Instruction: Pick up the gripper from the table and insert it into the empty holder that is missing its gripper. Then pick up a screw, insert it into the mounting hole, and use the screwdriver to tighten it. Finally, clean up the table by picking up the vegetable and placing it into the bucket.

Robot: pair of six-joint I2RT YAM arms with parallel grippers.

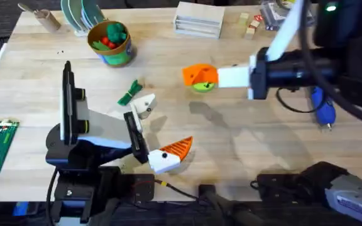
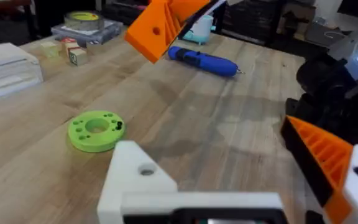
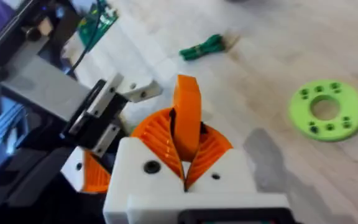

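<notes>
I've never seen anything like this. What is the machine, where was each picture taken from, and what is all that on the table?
These are two robot arms at a wooden table. One picture looks down from above; the other two come from small cameras on each arm's wrist. The right hand is shut on a spare orange finger and holds it above the table. The left hand is open and has only one orange finger of its own; its other side is a bare white mount. On the table lie a lime-green disc, a blue screwdriver, a small green toy vegetable and a yellow-rimmed bucket holding toy food.
</notes>
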